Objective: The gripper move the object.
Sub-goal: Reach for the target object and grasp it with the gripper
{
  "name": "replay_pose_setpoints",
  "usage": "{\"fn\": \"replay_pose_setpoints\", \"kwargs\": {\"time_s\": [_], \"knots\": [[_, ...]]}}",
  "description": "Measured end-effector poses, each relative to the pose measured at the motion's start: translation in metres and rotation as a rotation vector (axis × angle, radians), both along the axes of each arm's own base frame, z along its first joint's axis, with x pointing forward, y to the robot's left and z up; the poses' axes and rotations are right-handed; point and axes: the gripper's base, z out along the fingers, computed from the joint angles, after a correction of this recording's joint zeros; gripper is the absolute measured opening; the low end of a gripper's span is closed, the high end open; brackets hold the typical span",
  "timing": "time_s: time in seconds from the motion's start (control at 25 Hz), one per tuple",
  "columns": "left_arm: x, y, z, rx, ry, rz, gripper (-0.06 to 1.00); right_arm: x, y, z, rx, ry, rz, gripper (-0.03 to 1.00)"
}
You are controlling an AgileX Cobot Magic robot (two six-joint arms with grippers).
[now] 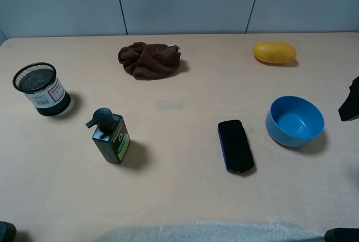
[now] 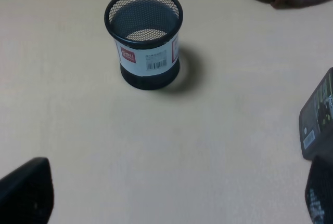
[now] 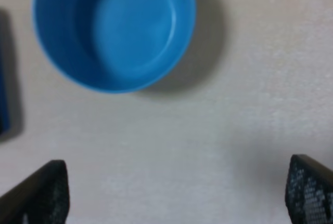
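The bright blue bowl (image 1: 295,121) stands upright and empty on the table at the right. It fills much of the right wrist view (image 3: 114,26). My right gripper (image 3: 174,195) is open and empty, with the bowl ahead of its fingertips (image 3: 36,195) and apart from them. In the high view only a black part of the right gripper (image 1: 350,104) shows at the right edge, beside the bowl. My left gripper (image 2: 171,198) is open and empty above bare table, short of the mesh pen cup (image 2: 144,37).
A black phone (image 1: 235,145) lies left of the bowl. A yellow oval fruit (image 1: 274,52) lies at the back right and a brown cloth (image 1: 149,59) at the back middle. A mesh pen cup (image 1: 40,89) and a dark pump bottle (image 1: 110,137) stand at the left.
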Motion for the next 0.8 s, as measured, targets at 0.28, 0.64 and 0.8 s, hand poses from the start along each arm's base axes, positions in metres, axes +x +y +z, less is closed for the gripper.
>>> {"fn": "replay_pose_setpoints", "kwargs": {"time_s": [0.28, 0.64, 0.8], "knots": [[0.0, 0.0, 0.0, 0.0, 0.0, 0.0, 0.98, 0.031, -0.001, -0.02, -0.024, 0.054, 0.006, 0.66], [0.0, 0.0, 0.0, 0.0, 0.0, 0.0, 0.98, 0.056, 0.0, -0.05, -0.029, 0.088, 0.032, 0.66], [0.0, 0.0, 0.0, 0.0, 0.0, 0.0, 0.98, 0.064, 0.001, -0.063, -0.029, 0.109, 0.033, 0.66]]}}
